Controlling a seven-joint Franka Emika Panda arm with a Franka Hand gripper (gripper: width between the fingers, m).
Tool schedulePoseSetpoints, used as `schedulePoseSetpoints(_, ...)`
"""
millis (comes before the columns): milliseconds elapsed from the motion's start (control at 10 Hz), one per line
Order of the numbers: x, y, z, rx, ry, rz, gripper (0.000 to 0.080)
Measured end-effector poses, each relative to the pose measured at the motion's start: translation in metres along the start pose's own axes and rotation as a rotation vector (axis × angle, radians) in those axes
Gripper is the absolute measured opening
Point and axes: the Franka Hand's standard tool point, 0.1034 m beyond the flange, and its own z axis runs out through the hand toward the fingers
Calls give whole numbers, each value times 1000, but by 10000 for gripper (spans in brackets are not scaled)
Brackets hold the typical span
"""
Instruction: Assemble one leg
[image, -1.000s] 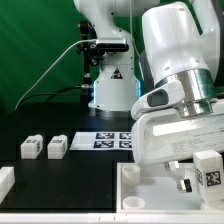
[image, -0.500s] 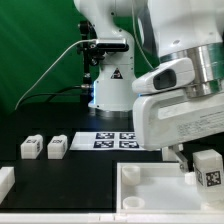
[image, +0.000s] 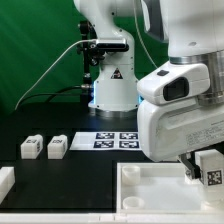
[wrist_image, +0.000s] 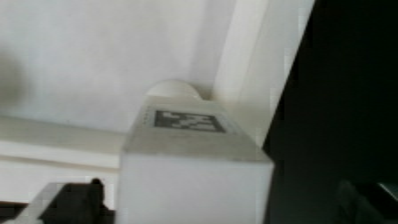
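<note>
My gripper (image: 203, 166) is open by a white leg (image: 211, 168) with a black-and-white tag. The leg stands upright in the right part of the large white tray-like panel (image: 150, 186). In the wrist view the leg (wrist_image: 192, 165) fills the middle between my dark fingers (wrist_image: 71, 202), with its tag (wrist_image: 185, 120) facing the camera. The panel's white floor (wrist_image: 89, 60) and raised rim lie behind it. Two more legs (image: 30, 147) (image: 57, 146) lie side by side on the black table at the exterior view's left.
The marker board (image: 115, 140) lies flat in front of the robot base (image: 108, 85). Another white part (image: 5, 181) sits at the exterior view's left edge. The arm's big white body hides the table's right side.
The arm has shifted toward the exterior view's right and a little up, with the gripper still open. The leg stays in the panel's right part.
</note>
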Motion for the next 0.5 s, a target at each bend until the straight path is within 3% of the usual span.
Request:
schedulePoseSetpoints(300,3,1,-1,-3,15,2,649)
schedulePoseSetpoints(400,3,1,-1,-3,14,2,504)
schedulePoseSetpoints(500,3,1,-1,-3,14,2,504)
